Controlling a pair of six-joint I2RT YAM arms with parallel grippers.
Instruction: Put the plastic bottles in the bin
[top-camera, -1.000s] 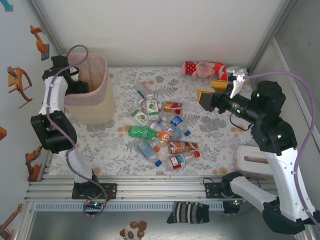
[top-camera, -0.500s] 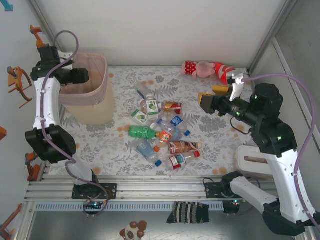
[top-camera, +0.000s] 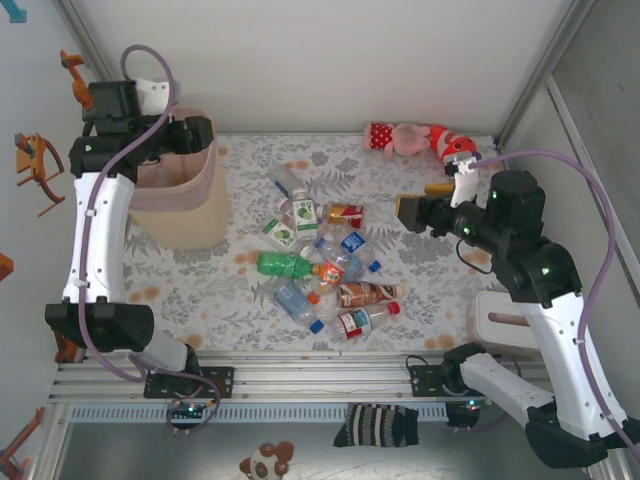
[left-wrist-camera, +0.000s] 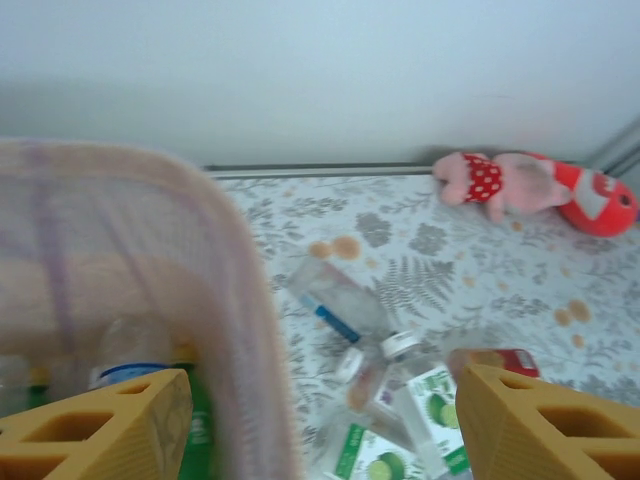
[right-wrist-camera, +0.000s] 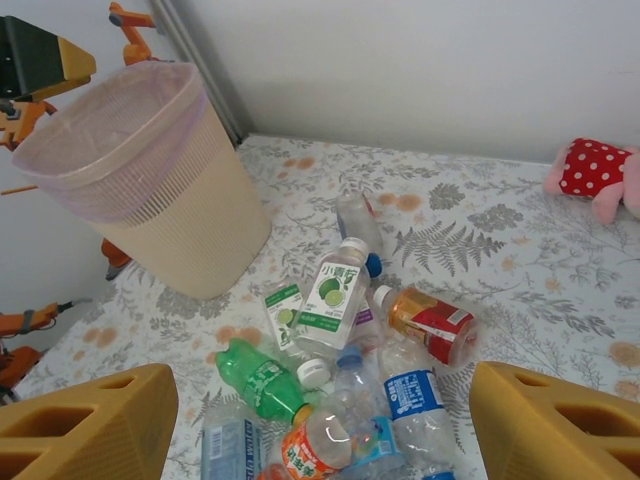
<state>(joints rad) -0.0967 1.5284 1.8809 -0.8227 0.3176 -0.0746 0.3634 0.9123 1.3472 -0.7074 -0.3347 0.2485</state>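
1. At upper left, the left gripper (top-camera: 192, 134) hung part open, empty, above the rim of the bin (top-camera: 188, 215).
2. Mid-frame, bottles (top-camera: 322, 266) lay clustered.
3. At right, the right gripper (top-camera: 409, 212) gaped empty.

1 overhead view, 2 wrist views, shared bottles (top-camera: 325, 268)

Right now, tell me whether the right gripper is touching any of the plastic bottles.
Apart. In the top view the right gripper hangs with bare tablecloth between it and the nearest of the plastic bottles.
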